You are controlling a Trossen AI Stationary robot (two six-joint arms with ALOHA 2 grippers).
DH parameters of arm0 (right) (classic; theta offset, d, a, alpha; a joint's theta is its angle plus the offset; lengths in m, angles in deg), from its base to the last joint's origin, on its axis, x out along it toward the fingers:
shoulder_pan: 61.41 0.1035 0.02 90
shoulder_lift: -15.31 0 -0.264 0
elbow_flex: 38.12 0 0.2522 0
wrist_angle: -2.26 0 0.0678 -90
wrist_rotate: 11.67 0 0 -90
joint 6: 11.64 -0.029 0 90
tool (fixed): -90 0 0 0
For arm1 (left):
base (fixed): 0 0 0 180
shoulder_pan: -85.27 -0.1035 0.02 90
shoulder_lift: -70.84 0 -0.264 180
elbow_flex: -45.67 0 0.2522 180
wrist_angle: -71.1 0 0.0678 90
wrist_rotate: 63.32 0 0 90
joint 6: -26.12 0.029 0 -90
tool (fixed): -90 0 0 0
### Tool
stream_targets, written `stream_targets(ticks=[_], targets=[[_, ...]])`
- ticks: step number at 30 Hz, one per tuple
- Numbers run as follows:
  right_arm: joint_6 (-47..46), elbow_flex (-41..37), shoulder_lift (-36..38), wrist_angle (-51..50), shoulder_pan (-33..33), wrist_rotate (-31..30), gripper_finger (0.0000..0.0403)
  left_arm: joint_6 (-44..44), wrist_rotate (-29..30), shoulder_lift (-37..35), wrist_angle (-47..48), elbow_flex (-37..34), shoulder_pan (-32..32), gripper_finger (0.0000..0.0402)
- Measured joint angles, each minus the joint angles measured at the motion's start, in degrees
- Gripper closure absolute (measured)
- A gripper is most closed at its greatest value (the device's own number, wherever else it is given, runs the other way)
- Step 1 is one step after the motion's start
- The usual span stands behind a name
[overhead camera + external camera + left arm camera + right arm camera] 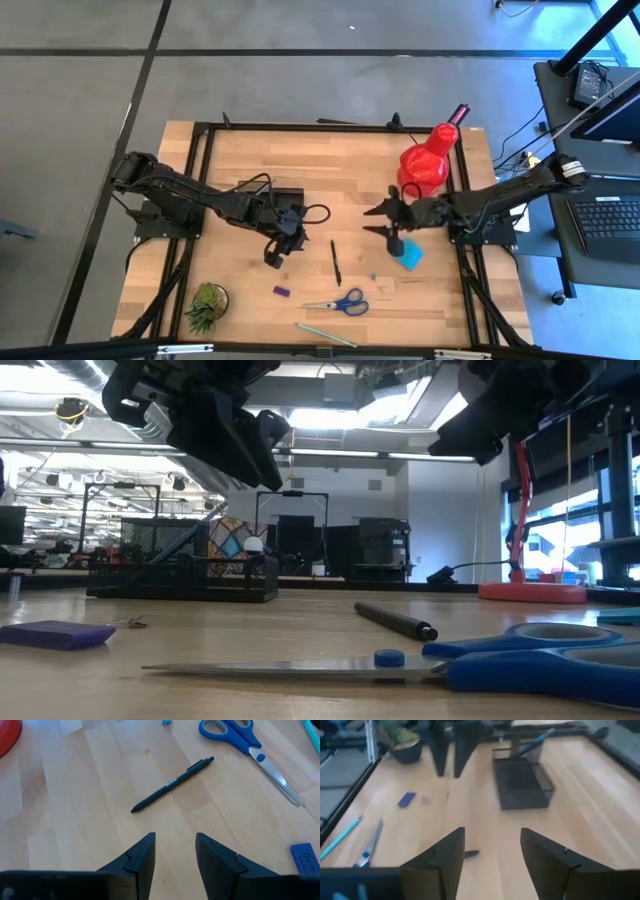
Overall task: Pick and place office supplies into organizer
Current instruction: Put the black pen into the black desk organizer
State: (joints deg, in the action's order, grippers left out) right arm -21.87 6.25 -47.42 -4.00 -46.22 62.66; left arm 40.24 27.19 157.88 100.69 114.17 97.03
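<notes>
Wood: bare plank table (250,160) carries every item; clock directions below are read on the high view, twelve at the far edge.
Left gripper: (275,258) hangs above the table at about eight o'clock of centre, fingers (141,856) parted with bare wood between them, grasping nothing.
Right gripper: (380,220) sits at about three o'clock of centre, fingers (445,855) spread and empty, pointing toward nine o'clock.
Organizer: (285,200) black mesh tray at about ten o'clock of centre, just beyond the left gripper; a pale blue pen (536,741) leans in its taller end.
Pen: (336,262) dark, lies flat at about six o'clock of centre, between the two grippers, touching neither.
Scissors: (340,304) blue handles, flat on the wood at six o'clock, nearer the front edge than the pen.
Block: (282,291) purple, at seven o'clock, near the left gripper.
Pencil: (325,335) pale teal, by the front edge at six o'clock.
Pad: (410,256) cyan, at four o'clock, just beside the right gripper.
Lamp: (428,165) red, at two o'clock.
Plant: (207,303) green, at the eight o'clock corner.
</notes>
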Motion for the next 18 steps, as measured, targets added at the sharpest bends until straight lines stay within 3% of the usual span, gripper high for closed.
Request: stream_targets(ticks=[7,14,18], targets=[[-3.6,10.4,-11.5,-11.2,4.7,-5.6,0.0212,0.0,0.0,0.0,3.3,0.0,0.6,0.0268],[-19.4,26.9,-24.9,-29.0,7.6,-5.2,0.0233,-3.1,0.0,0.0,6.1,0.0,0.9,0.0268],[-29.8,35.6,-32.3,-37.2,8.8,-1.5,0.0242,-4.8,0.0,0.0,8.2,0.0,0.9,0.0268]])
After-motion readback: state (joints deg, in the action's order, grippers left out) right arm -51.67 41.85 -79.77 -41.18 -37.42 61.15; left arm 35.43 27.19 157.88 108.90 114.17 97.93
